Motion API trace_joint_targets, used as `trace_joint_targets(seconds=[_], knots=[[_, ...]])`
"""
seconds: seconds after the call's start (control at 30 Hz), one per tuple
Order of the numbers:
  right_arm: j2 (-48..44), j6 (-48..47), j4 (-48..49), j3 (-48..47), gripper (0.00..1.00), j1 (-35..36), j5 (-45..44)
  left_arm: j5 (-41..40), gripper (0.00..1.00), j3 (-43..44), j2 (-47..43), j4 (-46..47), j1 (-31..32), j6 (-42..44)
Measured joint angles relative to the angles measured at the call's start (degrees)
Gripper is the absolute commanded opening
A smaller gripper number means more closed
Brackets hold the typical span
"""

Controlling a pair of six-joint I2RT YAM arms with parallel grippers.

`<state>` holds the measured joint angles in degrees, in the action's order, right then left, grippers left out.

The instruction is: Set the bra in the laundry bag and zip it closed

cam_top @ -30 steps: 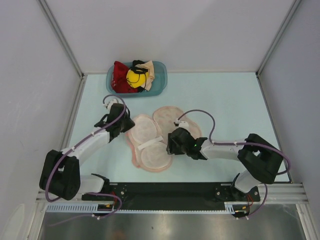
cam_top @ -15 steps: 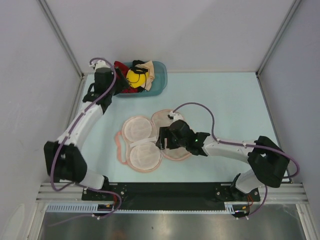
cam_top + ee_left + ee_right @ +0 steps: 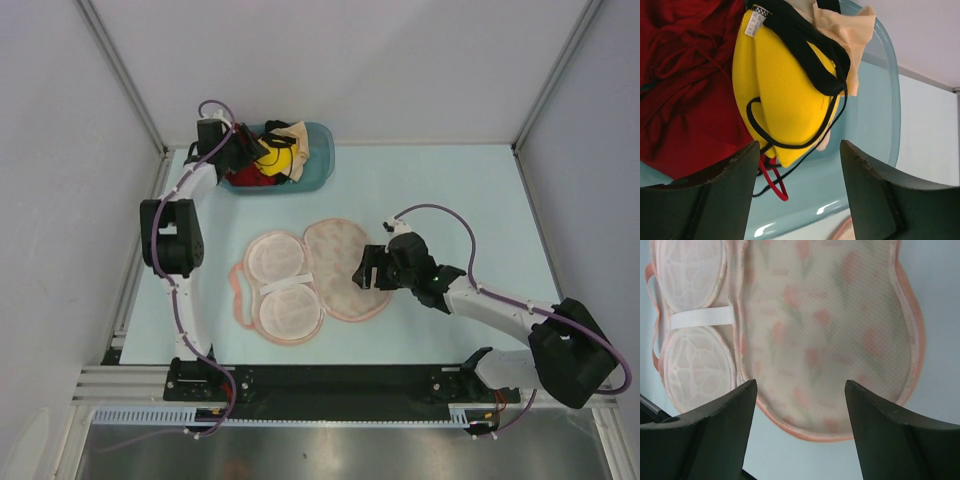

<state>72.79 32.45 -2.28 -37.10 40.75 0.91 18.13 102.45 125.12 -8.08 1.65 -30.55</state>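
**Blue basket** [image 3: 322, 165] at the far edge of the table [image 3: 460, 200]. It holds the yellow bra [image 3: 785, 95], which lies partly on a red garment [image 3: 680, 100] with a beige garment [image 3: 852, 30] beside it. The left gripper [image 3: 799, 170] hangs over the bra, jaws wide apart.

**Laundry bag** [image 3: 310, 272] at mid-table, unzipped and spread flat, its white mesh cups exposed. The right gripper [image 3: 800, 410], jaws wide apart, hovers over the bag's printed half.

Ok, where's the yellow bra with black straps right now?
In the top view the bright yellow padded bra sits in the blue plastic basket at the table's far left, on a red garment, beside a beige one, right by the open left gripper.
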Motion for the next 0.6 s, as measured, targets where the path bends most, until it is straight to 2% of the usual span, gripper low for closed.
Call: trace_joint_targets(seconds=[0.33,0.4,0.6], knots=[[-0.31,-0.59,2.12,1.90,0.77,-2.14,4.87,10.56,0.69,0.17,6.36,11.93,-3.02,-6.60],[-0.79,-0.59,2.38,2.43,0.77,-2.14,5.33,11.69,0.66,1.14,8.00,13.42,-3.23,-7.39],[-1.99,-0.59,2.62,3.30,0.77,-2.29,5.84,12.74,0.68,4.46,11.80,14.23,-3.45,-8.63]])
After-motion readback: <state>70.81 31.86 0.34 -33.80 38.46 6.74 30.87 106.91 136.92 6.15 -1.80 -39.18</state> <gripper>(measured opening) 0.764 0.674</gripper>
